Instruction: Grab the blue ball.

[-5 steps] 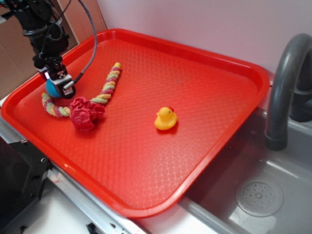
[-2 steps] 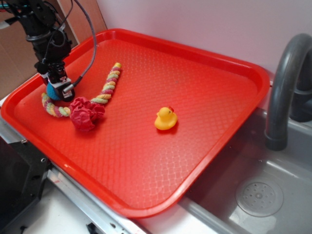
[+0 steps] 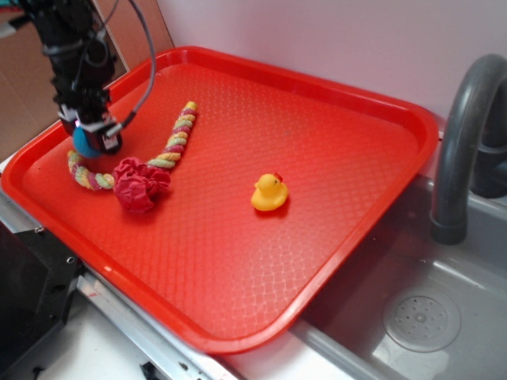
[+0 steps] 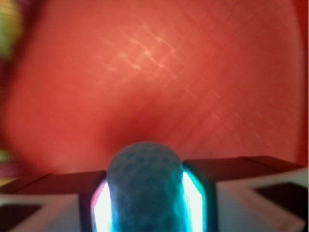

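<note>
Here the 2 fingers (image 4: 195, 203) are clenched on the blue ball (image 4: 144, 188), pressing both its sides.

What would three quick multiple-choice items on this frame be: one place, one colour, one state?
1. Where does the duck sit?
A. in the sink
B. on the tray, near its middle
C. on the rope

2. What colour is the crumpled cloth beside the rope?
A. dark red
B. green
C. white

3. What is the gripper doing?
A. open above the duck
B. shut on nothing
C. shut on the blue ball

Key: 1 B, the duck stands on bare tray, apart from the other toys. 2 A, the cloth is dark red. 3 C, the wrist view shows both fingers pressed against the ball's sides.
</note>
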